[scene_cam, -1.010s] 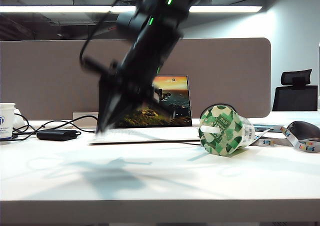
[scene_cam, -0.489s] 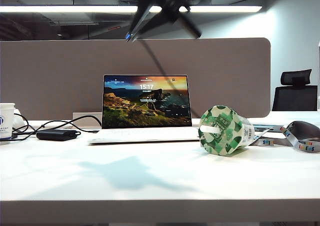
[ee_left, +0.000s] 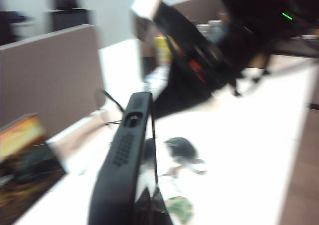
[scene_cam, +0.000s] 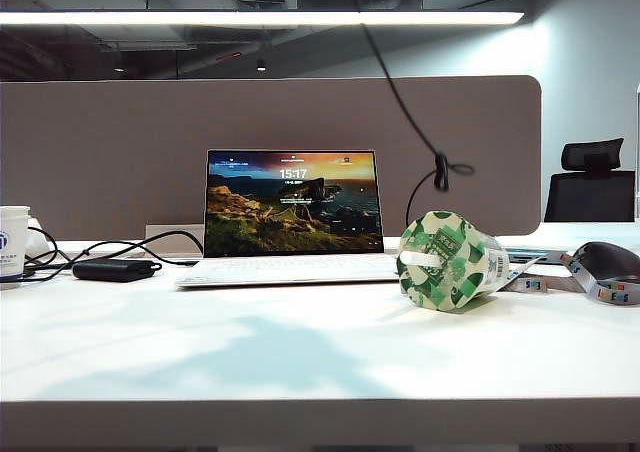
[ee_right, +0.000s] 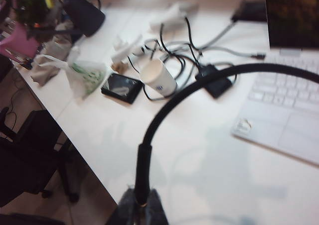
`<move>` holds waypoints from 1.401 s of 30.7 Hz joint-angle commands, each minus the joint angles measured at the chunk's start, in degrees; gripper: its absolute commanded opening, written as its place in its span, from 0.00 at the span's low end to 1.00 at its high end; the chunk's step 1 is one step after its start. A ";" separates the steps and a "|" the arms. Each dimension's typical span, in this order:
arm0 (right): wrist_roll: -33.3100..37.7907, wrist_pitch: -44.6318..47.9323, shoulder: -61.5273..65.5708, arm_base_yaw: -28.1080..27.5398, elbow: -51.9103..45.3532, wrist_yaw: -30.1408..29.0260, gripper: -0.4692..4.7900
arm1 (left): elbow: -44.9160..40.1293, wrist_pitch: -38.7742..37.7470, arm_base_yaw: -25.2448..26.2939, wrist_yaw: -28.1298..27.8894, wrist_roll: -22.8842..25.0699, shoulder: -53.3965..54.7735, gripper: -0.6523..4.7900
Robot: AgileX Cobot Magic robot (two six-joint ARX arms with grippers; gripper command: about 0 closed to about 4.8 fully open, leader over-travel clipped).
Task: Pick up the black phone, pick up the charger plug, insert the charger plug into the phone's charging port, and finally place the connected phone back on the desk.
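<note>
In the left wrist view my left gripper is shut on the black phone, which stands edge-on above the desk. The charging port shows in the phone's short edge. The view is blurred. My right arm hangs dark beyond the phone. In the right wrist view my right gripper is shut on the charger plug; its tip is hidden between the fingers. Its black cable arcs away over the desk. Neither gripper is in the exterior view; only the cable hangs there.
An open laptop stands mid-desk with a green yoghurt cup lying on its side to its right. A white cup and a matte black box with cables sit at the left, a mouse at the right. A taupe divider runs behind.
In the exterior view the arm that hung in front of the laptop rose to the top edge and then left the view. Only the cable hangs there now.
</note>
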 commanded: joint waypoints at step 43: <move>-10.97 17.77 -10.45 -1.14 0.04 -30.40 0.08 | 0.42 19.30 -8.98 20.17 -9.55 12.17 0.11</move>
